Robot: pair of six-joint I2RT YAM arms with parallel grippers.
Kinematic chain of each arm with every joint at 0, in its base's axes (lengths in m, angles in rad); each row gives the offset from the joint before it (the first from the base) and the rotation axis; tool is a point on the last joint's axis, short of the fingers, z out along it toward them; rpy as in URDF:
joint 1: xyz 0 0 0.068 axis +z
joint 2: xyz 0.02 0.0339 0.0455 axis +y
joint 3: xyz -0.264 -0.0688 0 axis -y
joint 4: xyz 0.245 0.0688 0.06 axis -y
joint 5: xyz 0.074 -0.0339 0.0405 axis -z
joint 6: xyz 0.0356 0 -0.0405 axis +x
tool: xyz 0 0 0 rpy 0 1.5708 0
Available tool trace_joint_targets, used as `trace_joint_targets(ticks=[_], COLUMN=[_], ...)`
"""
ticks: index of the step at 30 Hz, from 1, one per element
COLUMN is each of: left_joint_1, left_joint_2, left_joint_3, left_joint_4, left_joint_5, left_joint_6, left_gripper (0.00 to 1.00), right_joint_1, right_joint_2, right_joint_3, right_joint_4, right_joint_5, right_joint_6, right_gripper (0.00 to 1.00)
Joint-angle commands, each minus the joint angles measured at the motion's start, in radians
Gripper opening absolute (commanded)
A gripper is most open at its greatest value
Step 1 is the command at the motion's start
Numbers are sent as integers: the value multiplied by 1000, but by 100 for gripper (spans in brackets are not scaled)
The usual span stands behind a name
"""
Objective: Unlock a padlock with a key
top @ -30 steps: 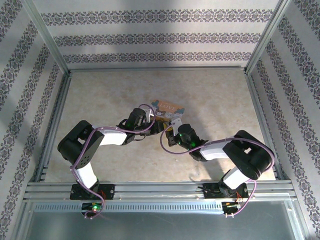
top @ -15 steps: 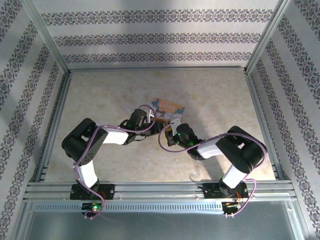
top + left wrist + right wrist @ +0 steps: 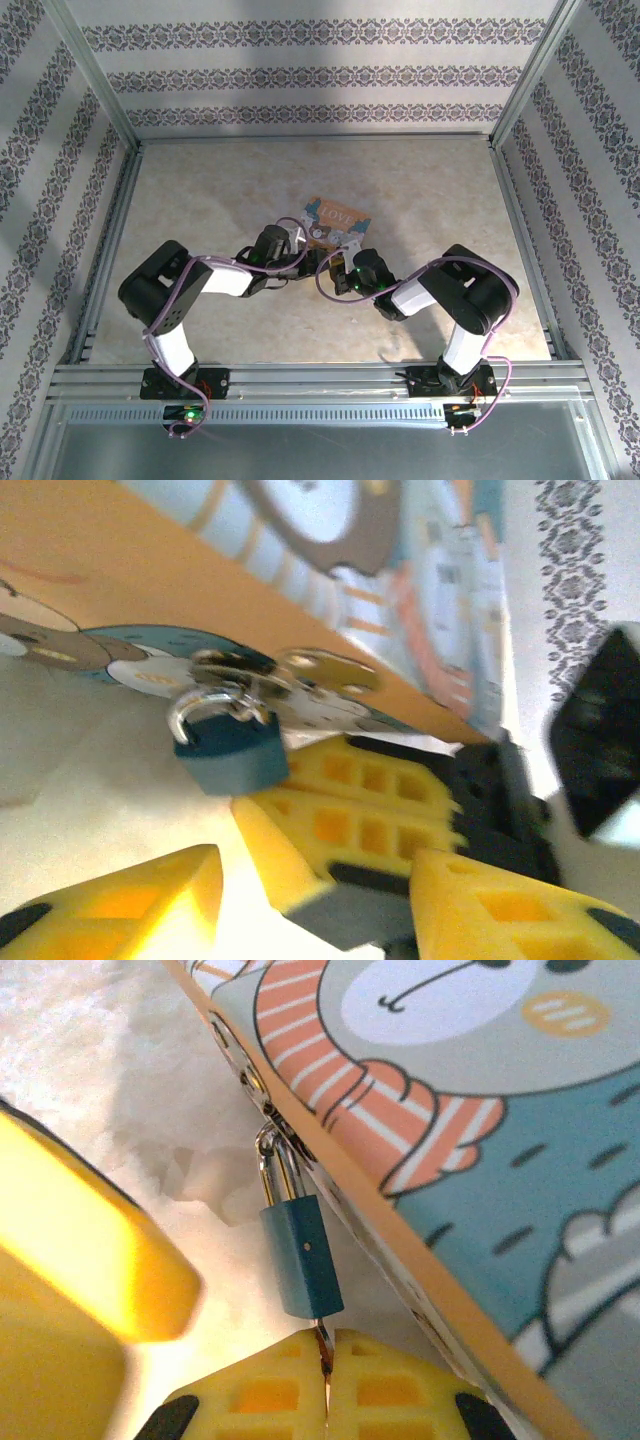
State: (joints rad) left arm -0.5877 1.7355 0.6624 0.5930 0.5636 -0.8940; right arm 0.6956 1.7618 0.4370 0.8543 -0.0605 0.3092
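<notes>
Striped, floral-patterned wallpaper (image 3: 320, 75) rings a beige marbled surface (image 3: 220, 190) where one picture box (image 3: 335, 215) sits, its lid reading "LOVE" in the top view. Cartoon animals cover the lid in the wrist views.

One padlock (image 3: 300, 1258) hangs at the box's orange side, with its silvery shackle passed through a metal hasp (image 3: 320, 675). Its body is small, oblong and teal-blue, with a tiny pale dot on one face.

Two arms meet at it. The right fingers (image 3: 390, 1395) are pressed together on a thin metal blade, probably the key (image 3: 322, 1345), whose tip touches the padlock's bottom end. The left fingers (image 3: 120, 900) stand wide apart, gripping nothing, close beside the padlock.
</notes>
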Motion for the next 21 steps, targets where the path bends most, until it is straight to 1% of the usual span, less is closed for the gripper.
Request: trace_joint_targets(ticks=[1,4,6,10,13,17,19,21], left_joint_1=[42,90,125,171,180,181,181,180], left_joint_2=[-115,-219,-291,-393,-431,-448,-455,-467], left_joint_3=[-43,-93,-123,-164,-190,-234,-242,-238], left_joint_4=[-29,-79,-113,-161,-176,-118,-120,-165], left_joint_5=[5,-16,-26,-41,-62,-69,-72,-80], left_joint_6=[34,52,55,27,-46,-145,-162,-168], left_gripper=[56,59,62,64,64,64,64,64], right_joint_1=[-11,-13,-14,-14,-18,-19,-18,-20], right_joint_2=[17,-12,-38,-86,-97,-92,-96,-103], right_joint_3=[9,16,36,66,90,127,138,146], right_joint_4=[-5,-45,-104,-217,-293,-360,-377,-388], right_joint_5=[-41,-60,-90,-135,-171,-239,-254,-271], right_joint_6=[30,47,65,101,145,210,241,273], right_gripper=[0,0,0,0,0,0,0,0])
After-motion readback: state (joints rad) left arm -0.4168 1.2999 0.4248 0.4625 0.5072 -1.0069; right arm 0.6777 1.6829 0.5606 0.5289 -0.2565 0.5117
